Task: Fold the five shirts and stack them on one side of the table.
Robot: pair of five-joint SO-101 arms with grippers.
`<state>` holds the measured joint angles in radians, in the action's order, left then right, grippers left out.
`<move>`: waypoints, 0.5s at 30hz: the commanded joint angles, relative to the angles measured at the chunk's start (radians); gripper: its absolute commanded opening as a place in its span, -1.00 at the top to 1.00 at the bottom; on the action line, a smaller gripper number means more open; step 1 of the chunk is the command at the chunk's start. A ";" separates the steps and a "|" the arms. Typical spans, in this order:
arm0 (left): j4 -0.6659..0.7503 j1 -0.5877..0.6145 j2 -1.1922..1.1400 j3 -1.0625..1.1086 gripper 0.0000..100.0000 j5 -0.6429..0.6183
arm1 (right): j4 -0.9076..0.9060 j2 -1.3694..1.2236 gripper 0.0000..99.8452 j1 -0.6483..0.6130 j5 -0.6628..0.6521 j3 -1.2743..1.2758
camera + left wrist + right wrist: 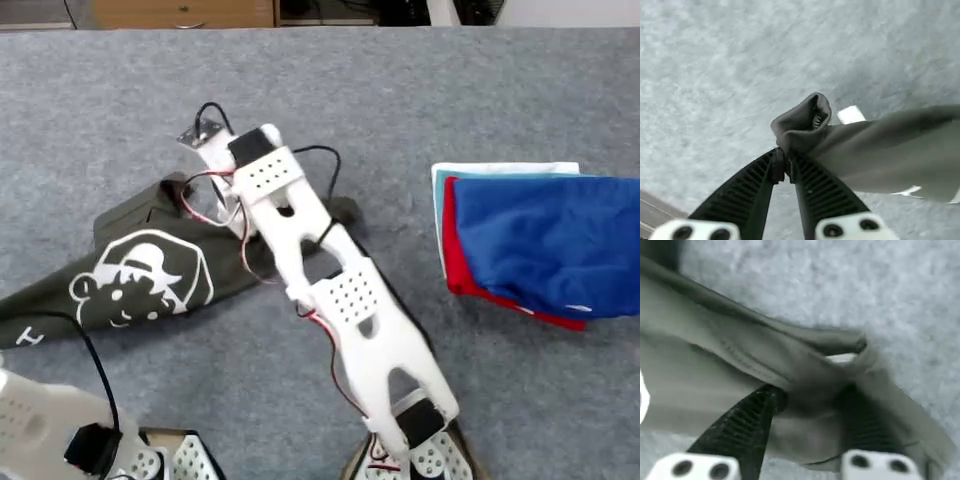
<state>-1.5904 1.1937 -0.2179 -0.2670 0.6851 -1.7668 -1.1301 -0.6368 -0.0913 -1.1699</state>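
Olive-green shirt point(130, 225) is stretched across the grey felt table point(450, 100), left of centre.

Left gripper point(786, 167): jaws closed tight on a bunched corner of this shirt, the cloth trailing off to one side of them. A white tag point(850, 114) shows just beyond the tips; no writing legible.

Shirt print: a white cartoon figure in a cap point(135, 275). A further white mark point(25, 337) cannot be read.

Right gripper point(810, 400): jaws partly closed, a thick fold of the same shirt filling the gap between them.

Well apart from both jaws, at the table's right, is a stack of folded shirts point(530, 250): blue shirt point(550, 230) on top, red shirt point(465, 270) beneath, a pale edge point(500, 170) lowest.
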 commanded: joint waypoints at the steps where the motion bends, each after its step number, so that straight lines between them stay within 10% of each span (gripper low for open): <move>1: 0.011 -0.107 0.007 -0.037 0.96 -0.091 | -0.023 0.137 0.96 0.010 0.029 0.039; 15: 0.052 -0.241 0.007 -0.034 0.96 -0.221 | 0.003 1.087 0.98 -0.151 0.051 1.030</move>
<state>-1.5520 0.9636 -0.2179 -0.2670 0.4718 -1.7668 -0.2785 -0.7196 -0.0468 -0.3997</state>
